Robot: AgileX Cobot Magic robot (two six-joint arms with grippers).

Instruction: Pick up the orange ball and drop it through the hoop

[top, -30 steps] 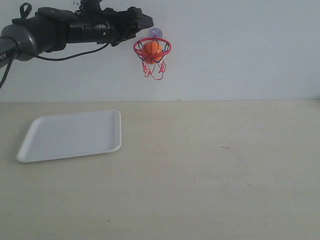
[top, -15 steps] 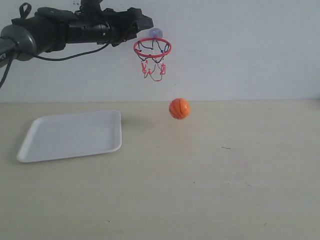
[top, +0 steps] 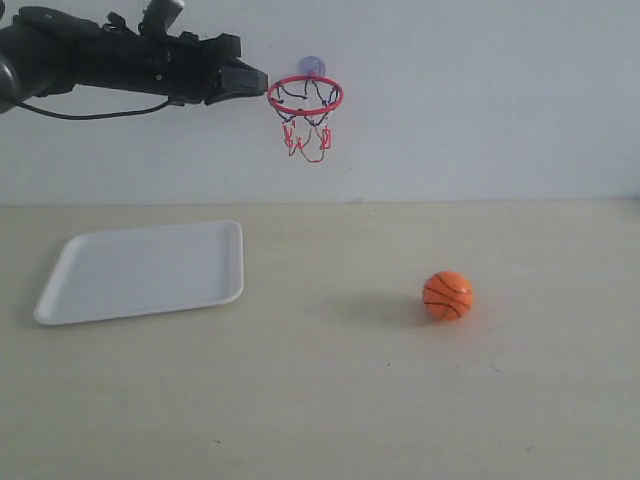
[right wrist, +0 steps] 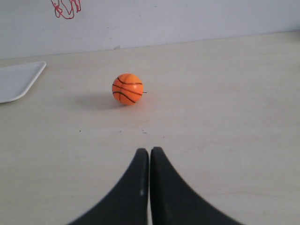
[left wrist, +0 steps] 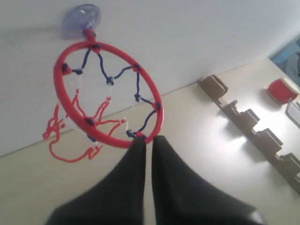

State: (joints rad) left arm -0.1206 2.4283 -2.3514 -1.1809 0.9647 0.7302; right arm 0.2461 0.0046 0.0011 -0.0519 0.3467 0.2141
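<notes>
The orange ball [top: 447,295] lies on the table at right of middle, and in the right wrist view the orange ball [right wrist: 127,88] rests ahead of my right gripper [right wrist: 149,151], which is shut and empty. The hoop [top: 305,95], a red ring with dark and red-pink net, hangs on the back wall by a purplish suction cup [top: 311,66]. My left gripper [top: 258,78] is held high, just left of the ring and apart from it. In the left wrist view the left gripper [left wrist: 148,138] is shut with nothing in it, tips near the hoop [left wrist: 108,93].
A white tray [top: 145,270] lies on the table at left. A brown notched rail [left wrist: 253,131] and a red object [left wrist: 282,90] appear past the table edge in the left wrist view. The right arm does not show in the exterior view.
The ball passed through the hoop, dropped to the table and rolled forward and right. My left arm pulled back to the left, away from the ring.
</notes>
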